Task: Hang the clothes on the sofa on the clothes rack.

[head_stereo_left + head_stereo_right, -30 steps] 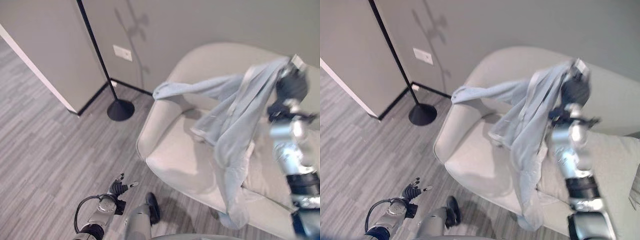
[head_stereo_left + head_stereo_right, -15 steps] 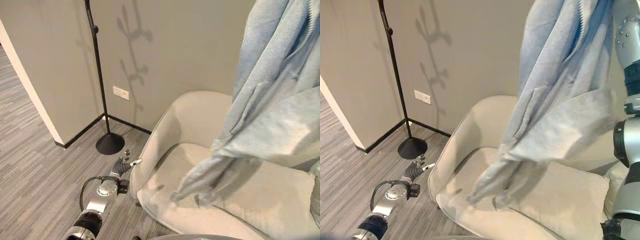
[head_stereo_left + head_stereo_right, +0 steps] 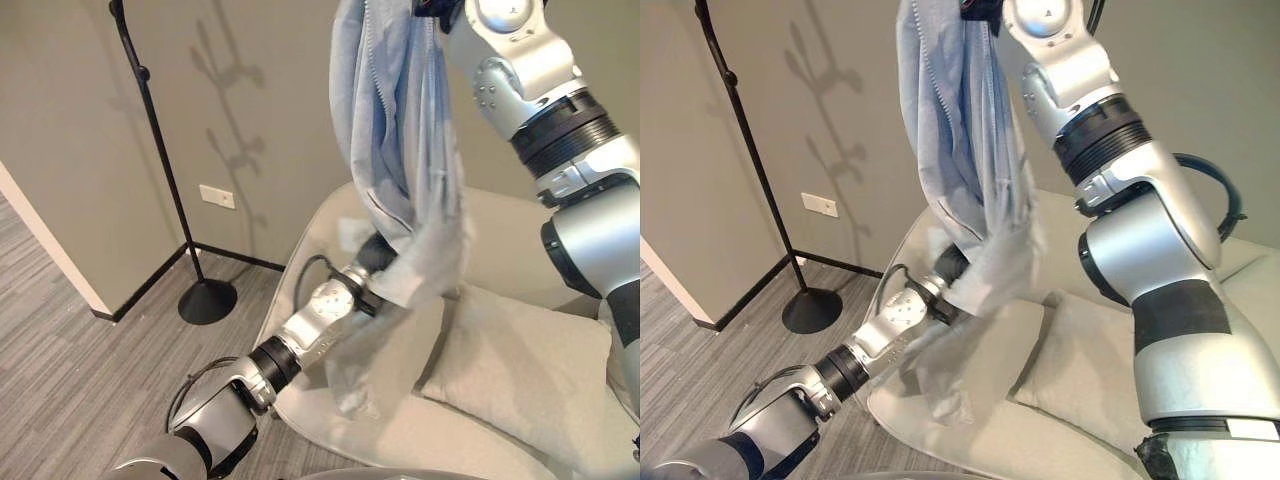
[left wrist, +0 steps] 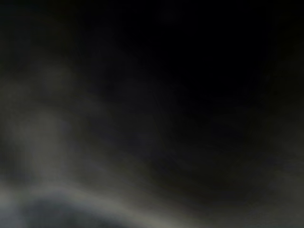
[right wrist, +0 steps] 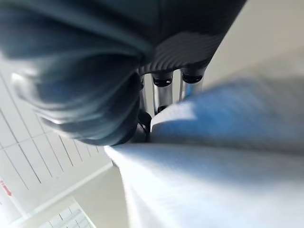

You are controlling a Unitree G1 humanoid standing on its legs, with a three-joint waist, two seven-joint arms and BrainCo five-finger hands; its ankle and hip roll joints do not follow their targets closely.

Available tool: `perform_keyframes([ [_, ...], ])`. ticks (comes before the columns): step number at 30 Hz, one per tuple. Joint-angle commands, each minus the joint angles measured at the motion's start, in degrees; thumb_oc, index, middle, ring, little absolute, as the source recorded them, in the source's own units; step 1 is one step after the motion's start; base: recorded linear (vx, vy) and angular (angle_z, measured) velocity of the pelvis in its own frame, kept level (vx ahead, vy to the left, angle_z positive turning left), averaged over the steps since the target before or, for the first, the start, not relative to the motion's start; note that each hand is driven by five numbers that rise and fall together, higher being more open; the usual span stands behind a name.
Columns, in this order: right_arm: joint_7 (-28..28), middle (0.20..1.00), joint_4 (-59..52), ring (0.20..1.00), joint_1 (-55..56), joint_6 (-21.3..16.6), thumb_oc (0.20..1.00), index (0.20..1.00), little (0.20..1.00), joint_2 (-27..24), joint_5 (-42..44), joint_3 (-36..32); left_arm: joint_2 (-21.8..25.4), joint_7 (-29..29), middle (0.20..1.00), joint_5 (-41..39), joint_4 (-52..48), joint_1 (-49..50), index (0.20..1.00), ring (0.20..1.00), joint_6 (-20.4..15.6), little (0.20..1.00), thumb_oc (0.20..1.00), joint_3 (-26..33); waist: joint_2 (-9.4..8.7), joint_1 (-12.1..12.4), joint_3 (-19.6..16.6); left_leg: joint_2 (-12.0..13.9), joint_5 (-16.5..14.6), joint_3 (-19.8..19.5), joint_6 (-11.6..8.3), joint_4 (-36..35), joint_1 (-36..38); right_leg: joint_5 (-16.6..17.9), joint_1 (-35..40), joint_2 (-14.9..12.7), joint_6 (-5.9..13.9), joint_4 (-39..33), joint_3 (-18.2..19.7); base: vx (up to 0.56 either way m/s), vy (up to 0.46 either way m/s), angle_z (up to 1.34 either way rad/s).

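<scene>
- Your right hand point(image 5: 161, 80) is raised high, fingers curled into the top of the light blue shirt point(image 3: 395, 150); the garment hangs straight down from it, long axis vertical, its hem trailing onto the seat of the beige sofa point(image 3: 500, 260).
- Your left hand point(image 3: 375, 258) reaches into the shirt's lower folds; fingers hidden by cloth, so you cannot tell their state.
- Black clothes rack point(image 3: 160, 165) stands well to your left of the shirt, a thin upright pole on a round base. Judged: carry the shirt leftward.
- Shirt: soft, limp fabric, creased. Sofa: rounded, matte, with a cushion point(image 3: 520, 370).
</scene>
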Motion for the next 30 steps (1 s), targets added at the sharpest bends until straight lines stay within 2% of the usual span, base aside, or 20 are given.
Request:
perform_keyframes([
  [1, -1.79, 0.200, 1.78, 0.200, -9.14, -3.89, 0.200, 0.200, 0.200, -0.56, -1.66, -1.79, -1.88, -2.18, 1.000, -2.83, -0.13, -1.65, 1.000, 1.000, -3.55, 1.000, 1.000, 2.01, -1.01, -0.53, -0.70, 6.75, 4.84, 0.48, -10.85, -1.42, 1.56, 13.21, -3.27, 1.06, -1.11, -1.84, 1.43, -0.06, -0.003, -0.13],
  [2, -1.99, 0.200, 1.91, 0.200, -9.03, -4.03, 0.200, 0.200, 0.200, 0.24, -1.74, -2.04, -2.51, -2.11, 0.357, -2.17, 1.12, -2.45, 0.357, 0.357, -3.17, 0.357, 0.357, 0.95, -0.90, -0.82, -0.85, 6.80, 4.87, 0.56, -10.88, -1.45, 1.59, 13.06, -3.24, 1.11, -1.11, -2.07, 1.58, -0.06, 0.002, -0.08],
  [3, -2.30, 0.200, 1.94, 0.200, -9.20, -4.25, 0.200, 0.200, 0.200, 0.97, -1.91, -2.05, -3.25, -1.81, 0.200, -1.68, 2.35, -2.92, 0.200, 0.200, -3.08, 0.200, 0.200, 0.51, -0.81, -1.01, -0.95, 6.82, 4.90, 0.63, -10.91, -1.46, 1.59, 12.96, -3.21, 1.17, -1.11, -2.24, 1.56, -0.03, 0.006, -0.11],
  [8, -2.29, 0.200, 1.08, 0.200, -9.36, -3.95, 0.200, 0.200, 0.200, 1.12, -2.64, -1.46, -3.35, -0.27, 0.200, -2.44, 4.95, -2.55, 0.200, 0.200, -2.28, 0.200, 0.200, 2.38, -0.22, -1.78, -1.19, 6.56, 4.88, 0.77, -10.82, -1.54, 1.86, 13.58, -3.21, 1.18, -1.11, -2.32, 1.92, -0.04, 0.026, -0.09],
  [14, -1.25, 0.200, 1.19, 0.200, -9.45, -4.42, 0.200, 0.200, 0.200, -3.41, -0.63, -1.20, 0.42, 2.18, 0.200, -3.24, 2.67, 0.69, 0.200, 0.200, -2.83, 0.200, 0.200, 9.25, 0.17, -1.14, -0.86, 6.28, 5.00, 0.23, -10.79, -1.66, 1.94, 14.67, -2.95, 1.17, -1.11, -1.98, 1.59, -0.01, 0.016, 0.05],
  [15, -1.09, 0.200, -0.23, 0.200, -9.06, -4.98, 0.200, 0.200, 0.200, -5.54, -0.18, -1.27, 1.77, 3.16, 0.200, -3.13, 1.22, 1.75, 0.200, 0.200, -3.69, 0.200, 0.200, 11.79, 0.30, -0.87, -0.66, 6.17, 5.01, 0.09, -10.82, -1.70, 1.87, 15.01, -2.99, 1.13, -1.11, -1.91, 1.33, -0.02, 0.039, 0.08],
  [18, -1.52, 0.200, -13.78, 0.200, -4.41, -6.88, 0.200, 0.200, 0.200, -13.04, -2.02, -2.78, 7.05, 5.54, 0.200, -0.93, -7.78, 8.65, 0.200, 0.200, -4.50, 0.200, 0.200, 20.75, 1.19, -0.40, 0.04, 6.04, 4.80, 0.33, -10.53, -1.86, 1.91, 15.29, -3.40, 0.65, -1.11, -1.97, 0.41, -0.02, 0.050, 0.01],
  [20, -1.55, 0.200, -23.28, 0.200, 0.92, -7.94, 0.200, 0.200, 0.200, -18.27, -4.91, -5.54, 10.30, 7.38, 0.200, 1.90, -12.54, 13.38, 0.200, 0.200, -5.13, 0.200, 0.200, 27.69, 1.92, 0.44, 0.43, 6.07, 4.62, 1.03, -10.44, -1.96, 1.88, 15.70, -3.51, -0.14, -1.11, -2.25, -2.18, -0.07, 0.044, -0.07],
  [21, -0.93, 0.200, -30.24, 0.200, 6.12, -9.18, 0.200, 0.200, 0.200, -23.57, -7.27, -8.34, 12.11, 9.05, 0.200, 4.54, -15.09, 16.61, 0.200, 0.200, -6.15, 0.200, 0.200, 33.74, 2.68, 1.20, 0.90, 6.15, 4.64, 1.36, -10.40, -1.98, 1.22, 14.92, -3.03, -0.45, -1.11, -2.43, -4.80, -0.09, 0.016, -0.34],
  [22, -1.18, 0.200, -31.47, 0.200, 7.71, -8.78, 0.200, 0.200, 0.200, -23.65, -7.69, -9.47, 12.48, 9.18, 0.200, 4.76, -15.76, 17.34, 0.200, 0.200, -5.84, 0.200, 0.200, 33.64, 2.31, 1.05, 0.54, 6.19, 4.66, 1.20, -10.41, -1.97, 1.20, 14.86, -2.90, -0.40, -1.11, -2.45, -4.99, -0.10, 0.019, -0.39],
  [25, 1.43, 0.200, -41.95, 0.200, 18.65, -9.09, 0.200, 0.200, 0.200, -30.85, -10.81, -14.38, 15.11, 12.43, 0.200, 11.39, -20.50, 22.30, 0.200, 0.200, -6.69, 0.200, 0.200, 42.29, 2.50, 1.79, 1.41, 6.57, 5.86, 0.90, -10.50, -1.97, -0.20, 9.16, -3.77, 2.43, -1.11, -0.07, -2.86, -0.13, 0.030, -0.14],
  [26, 3.46, 0.200, -45.73, 0.200, 24.10, -9.13, 0.200, 0.200, 0.200, -33.91, -11.24, -16.28, 16.69, 14.32, 0.200, 15.66, -22.98, 24.74, 0.200, 0.200, -7.20, 0.200, 0.200, 47.22, 3.04, 2.06, 2.06, 6.81, 6.39, 1.24, -10.51, -2.01, -0.74, 5.44, -4.11, 5.45, -1.12, 2.21, -0.74, -0.12, 0.028, 0.07],
  [27, 3.60, 0.200, -46.86, 0.200, 26.06, -8.79, 0.200, 0.200, 0.200, -33.83, -11.37, -17.86, 16.97, 14.49, 0.200, 16.04, -23.75, 25.52, 0.200, 0.200, -6.85, 0.200, 0.200, 47.14, 2.57, 2.41, 1.66, 6.97, 6.37, 1.54, -10.63, -1.99, -0.71, 5.04, -4.53, 5.47, -1.19, 2.73, -0.33, -0.28, 0.006, -0.20],
  [28, 7.02, 0.200, -54.07, 0.200, 41.61, -9.20, 0.200, 0.200, 0.200, -35.19, -13.50, -26.63, 17.95, 16.88, 0.200, 22.33, -26.50, 29.22, 0.200, 0.200, -7.10, 0.200, 0.200, 54.17, 3.11, 2.74, 2.73, 6.40, 7.84, 1.42, -10.76, -1.95, -2.23, -1.96, -5.59, 12.75, -1.60, 3.27, 4.55, -0.19, -0.029, -0.30],
  [29, 7.22, 0.200, -55.14, 0.200, 43.60, -9.03, 0.200, 0.200, 0.200, -34.93, -13.65, -28.29, 18.25, 16.96, 0.200, 22.63, -26.92, 29.63, 0.200, 0.200, -6.94, 0.200, 0.200, 53.97, 2.66, 3.03, 2.48, 6.54, 7.86, 1.51, -10.85, -1.94, -2.22, -2.17, -5.69, 12.86, -1.66, 3.41, 4.68, -0.25, -0.024, -0.27],
  [30, 7.68, 0.200, -56.64, 0.200, 48.19, -9.06, 0.200, 0.200, 0.200, -34.14, -13.69, -30.63, 18.62, 17.73, 0.200, 24.16, -27.16, 30.33, 0.200, 0.200, -6.89, 0.200, 0.200, 55.55, 2.32, 3.62, 2.82, 6.20, 8.30, 1.61, -10.98, -1.90, -2.80, -4.47, -5.57, 14.50, -2.60, 2.30, 5.80, -0.24, -0.154, -0.28],
])
